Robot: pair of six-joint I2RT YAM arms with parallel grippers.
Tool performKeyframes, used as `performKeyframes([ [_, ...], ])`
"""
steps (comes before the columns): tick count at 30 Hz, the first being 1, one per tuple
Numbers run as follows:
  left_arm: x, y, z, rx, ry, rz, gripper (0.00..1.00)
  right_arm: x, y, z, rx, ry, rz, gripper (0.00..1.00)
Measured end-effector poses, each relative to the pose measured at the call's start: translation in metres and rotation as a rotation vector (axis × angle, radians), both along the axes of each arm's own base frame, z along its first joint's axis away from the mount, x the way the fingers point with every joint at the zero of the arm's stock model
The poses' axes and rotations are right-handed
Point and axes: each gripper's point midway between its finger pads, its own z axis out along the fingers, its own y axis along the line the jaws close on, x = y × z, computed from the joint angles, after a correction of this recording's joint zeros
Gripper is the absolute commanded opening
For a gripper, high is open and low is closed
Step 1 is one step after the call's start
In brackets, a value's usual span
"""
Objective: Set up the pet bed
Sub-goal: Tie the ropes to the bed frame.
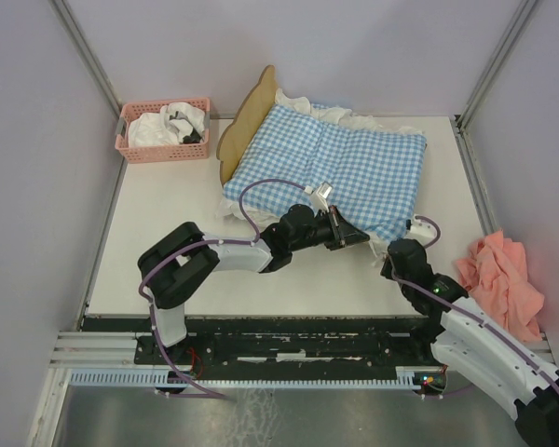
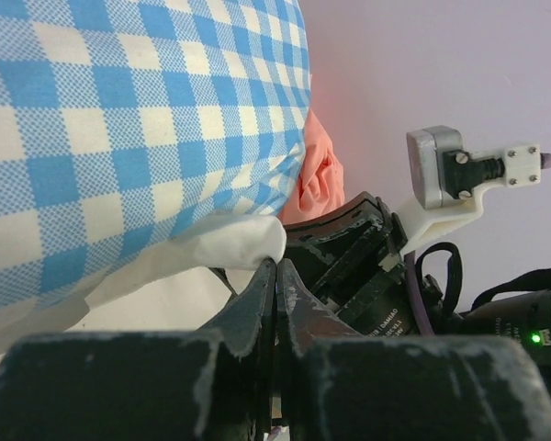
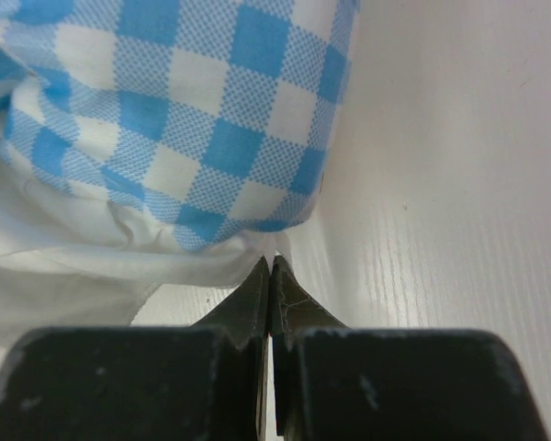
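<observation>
Both left gripper [image 2: 276,266] and right gripper [image 3: 272,262] showed jaws pressed together by the bedding [image 1: 331,158]; squaring it over the pet bed [image 1: 245,126] seemed next.

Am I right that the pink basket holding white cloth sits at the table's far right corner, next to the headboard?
Not quite: the basket sits at the far left corner of the table, as the top view shows. It does hold white cloth and stands next to the headboard.
</observation>
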Motion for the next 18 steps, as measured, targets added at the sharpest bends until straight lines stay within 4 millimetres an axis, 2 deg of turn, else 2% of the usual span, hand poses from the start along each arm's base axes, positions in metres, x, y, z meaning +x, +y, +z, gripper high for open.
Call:
performKeyframes([
  [2, 0.000, 0.000, 0.000, 0.002, 0.001, 0.001, 0.07, 0.000, 0.001, 0.005, 0.009, -0.018, 0.011, 0.02],
  [8, 0.003, 0.002, -0.006, 0.023, 0.012, 0.022, 0.09, -0.003, -0.002, 0.027, 0.044, -0.085, 0.011, 0.15],
  [9, 0.004, 0.002, -0.006, 0.025, 0.011, 0.025, 0.09, -0.004, -0.002, 0.029, 0.046, -0.088, 0.010, 0.15],
  [12, 0.004, 0.002, -0.006, 0.026, 0.011, 0.030, 0.09, -0.006, -0.006, 0.026, 0.023, -0.066, 0.004, 0.02],
  [18, 0.005, 0.003, -0.011, 0.042, 0.021, 0.034, 0.09, -0.005, -0.009, 0.016, -0.055, 0.003, 0.009, 0.02],
])
